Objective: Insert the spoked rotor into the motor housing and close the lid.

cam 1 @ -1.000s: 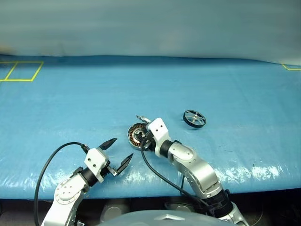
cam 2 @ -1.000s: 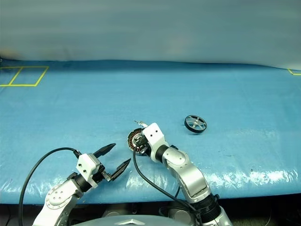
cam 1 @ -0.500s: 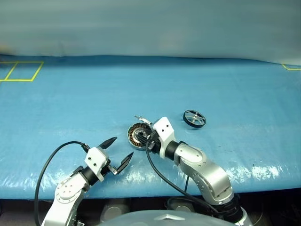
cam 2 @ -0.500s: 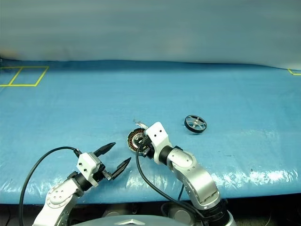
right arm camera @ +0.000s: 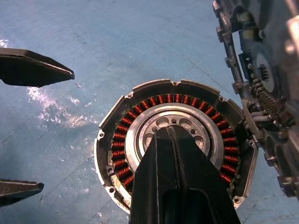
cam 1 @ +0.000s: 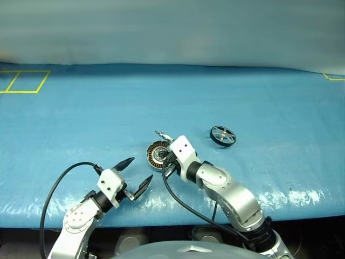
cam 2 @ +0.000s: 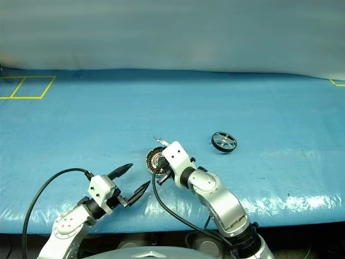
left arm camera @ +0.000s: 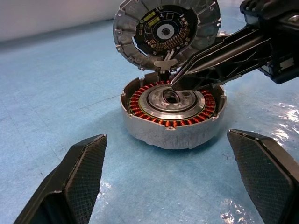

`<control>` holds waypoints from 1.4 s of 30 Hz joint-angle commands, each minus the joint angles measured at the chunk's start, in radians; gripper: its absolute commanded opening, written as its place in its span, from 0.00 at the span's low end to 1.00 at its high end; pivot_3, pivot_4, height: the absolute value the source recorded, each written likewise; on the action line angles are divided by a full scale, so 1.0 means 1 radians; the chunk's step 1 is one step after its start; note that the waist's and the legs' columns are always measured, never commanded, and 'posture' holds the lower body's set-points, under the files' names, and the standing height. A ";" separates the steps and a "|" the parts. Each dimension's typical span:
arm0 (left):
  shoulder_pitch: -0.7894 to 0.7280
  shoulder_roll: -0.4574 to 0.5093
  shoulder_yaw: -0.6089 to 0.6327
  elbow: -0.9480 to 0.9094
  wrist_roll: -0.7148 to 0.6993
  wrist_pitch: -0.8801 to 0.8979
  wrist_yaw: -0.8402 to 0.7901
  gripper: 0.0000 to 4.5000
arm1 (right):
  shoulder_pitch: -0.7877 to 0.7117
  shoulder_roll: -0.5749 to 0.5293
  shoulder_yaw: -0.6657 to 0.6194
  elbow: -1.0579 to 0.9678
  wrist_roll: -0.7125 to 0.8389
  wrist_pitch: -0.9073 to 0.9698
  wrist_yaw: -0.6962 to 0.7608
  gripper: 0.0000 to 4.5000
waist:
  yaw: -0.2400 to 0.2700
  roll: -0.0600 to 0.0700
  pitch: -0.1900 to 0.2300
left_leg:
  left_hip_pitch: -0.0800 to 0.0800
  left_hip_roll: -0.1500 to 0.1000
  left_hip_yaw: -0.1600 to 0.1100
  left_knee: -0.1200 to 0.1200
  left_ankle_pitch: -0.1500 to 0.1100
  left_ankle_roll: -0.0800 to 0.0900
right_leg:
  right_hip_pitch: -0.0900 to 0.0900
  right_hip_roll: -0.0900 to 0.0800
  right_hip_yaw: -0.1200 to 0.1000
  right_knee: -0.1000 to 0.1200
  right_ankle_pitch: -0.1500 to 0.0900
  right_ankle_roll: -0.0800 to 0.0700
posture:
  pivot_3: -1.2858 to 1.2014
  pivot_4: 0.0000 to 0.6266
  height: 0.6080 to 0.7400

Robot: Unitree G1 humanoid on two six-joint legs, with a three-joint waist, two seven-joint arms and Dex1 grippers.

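The rotor [cam 1: 222, 135] is not yet inserted, lying far right of the open housing [left arm camera: 172, 112], over which the right gripper [left arm camera: 174, 83] is pressed together, empty.

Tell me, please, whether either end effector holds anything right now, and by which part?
Nothing is held: the left end effector is open and empty; the right end effector is shut, empty, over the round silver motor housing.

You have a blue plastic sheet [cam 1: 81, 124] spread over the table, glossy near the front edge, with yellow tape squares [cam 1: 24, 81] at its far left corner.
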 commanded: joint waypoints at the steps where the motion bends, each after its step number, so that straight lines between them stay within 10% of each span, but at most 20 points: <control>1: 0.003 0.000 -0.002 -0.016 0.000 -0.016 -0.002 1.00 | -0.010 0.015 -0.001 -0.004 -0.002 -0.024 -0.004 0.00 | 0.000 0.000 0.000 | 0.000 0.000 0.000 0.000 0.000 0.000 | 0.000 0.000 0.000 0.000 0.000 0.000 | 0.52 0.24 1.00; 29: 0.009 0.002 -0.005 -0.013 0.004 -0.006 -0.003 1.00 | 0.007 0.015 -0.038 -0.010 0.003 -0.050 0.019 0.00 | 0.000 0.000 0.000 | 0.000 0.000 0.000 0.000 0.000 0.000 | 0.000 0.000 0.000 0.000 0.000 0.000 | 0.52 0.24 1.00; 42: 0.002 0.006 -0.016 -0.008 -0.003 0.003 -0.021 1.00 | 0.124 -0.415 -0.291 -0.272 0.201 0.123 0.265 0.00 | 0.008 0.000 0.000 | -0.001 0.000 0.001 0.003 0.000 0.000 | 0.002 -0.001 0.000 -0.001 0.000 0.000 | 0.52 0.24 1.00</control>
